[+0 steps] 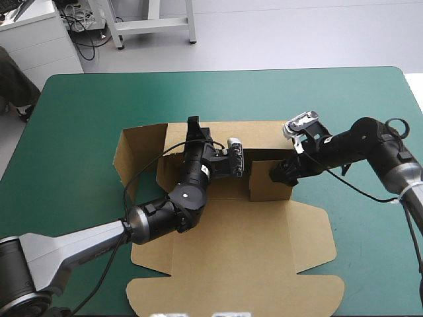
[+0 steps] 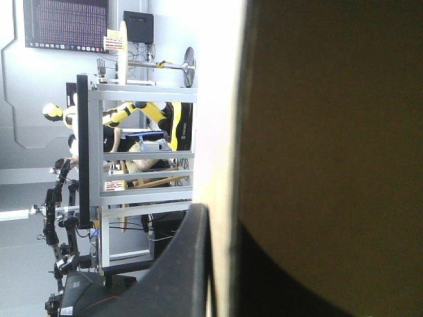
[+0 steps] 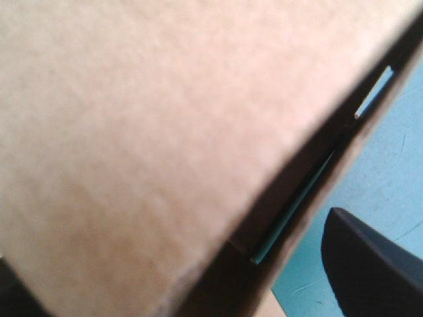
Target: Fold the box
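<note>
The brown box (image 1: 264, 251) lies mid-table with its lid and front flaps flat toward the near edge. Its back wall (image 1: 254, 132), left wall (image 1: 135, 155) and a short right wall (image 1: 268, 181) stand raised. My left gripper (image 1: 193, 127) reaches over the tray to the back wall. In the left wrist view the left gripper (image 2: 225, 221) is shut on that upright board (image 2: 330, 132), one black finger (image 2: 185, 264) on each face. My right gripper (image 1: 281, 173) is at the right wall. Up close, the right gripper (image 3: 178, 264) stands open astride the board (image 3: 145, 119).
Teal-green cover (image 1: 99, 99) shows behind and on both sides of the box, widest at the far left and far right. Beside my right finger (image 3: 370, 264), a strip of teal-green cover (image 3: 390, 165) shows past the wall.
</note>
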`<state>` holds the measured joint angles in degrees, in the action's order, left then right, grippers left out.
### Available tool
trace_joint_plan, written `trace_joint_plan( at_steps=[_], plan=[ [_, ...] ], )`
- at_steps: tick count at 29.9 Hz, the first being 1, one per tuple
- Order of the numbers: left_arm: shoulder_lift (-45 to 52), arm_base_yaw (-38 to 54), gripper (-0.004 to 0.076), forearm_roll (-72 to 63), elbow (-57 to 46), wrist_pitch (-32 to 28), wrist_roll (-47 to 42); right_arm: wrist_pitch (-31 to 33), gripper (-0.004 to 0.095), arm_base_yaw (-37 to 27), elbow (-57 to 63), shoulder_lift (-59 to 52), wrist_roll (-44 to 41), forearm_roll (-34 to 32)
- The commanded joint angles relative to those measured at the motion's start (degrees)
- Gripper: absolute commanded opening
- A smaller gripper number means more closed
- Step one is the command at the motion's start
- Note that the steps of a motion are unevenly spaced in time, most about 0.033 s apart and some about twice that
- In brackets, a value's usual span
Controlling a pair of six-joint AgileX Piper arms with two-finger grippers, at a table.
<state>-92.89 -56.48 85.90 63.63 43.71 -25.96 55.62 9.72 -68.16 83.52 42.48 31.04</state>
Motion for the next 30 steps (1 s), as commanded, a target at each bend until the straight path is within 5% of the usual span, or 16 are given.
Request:
trace_joint_plan(
  at_steps=[1,6,12,23,30],
  plan=[
    [1.14,0.23,-0.0032,-4.13,0.61,1.56,-1.43,-4.40,0.0802,1.94,-1.31,-1.81,0.80,-0.46],
    [1.14,0.23,-0.0032,-4.29,0.61,1.56,-1.43,-7.63,0.0792,3.10,-1.31,-1.81,1.01,-0.99],
    [1.14,0.23,-0.0032,-4.66,0.61,0.87,-1.43,-8.68,0.0651,3.10,-1.31,-1.81,1.01,-0.99],
    [1.14,0.23,-0.0031,-4.99,0.61,0.17,-2.36,-8.41,0.0037,3.20,-1.31,-1.81,0.74,-0.92],
    [1.14,0.23,0.0000,-5.20,0.61,-0.41,-2.36,-8.45,-0.0021,3.20,-1.31,-1.81,0.68,-0.30]
  ],
)
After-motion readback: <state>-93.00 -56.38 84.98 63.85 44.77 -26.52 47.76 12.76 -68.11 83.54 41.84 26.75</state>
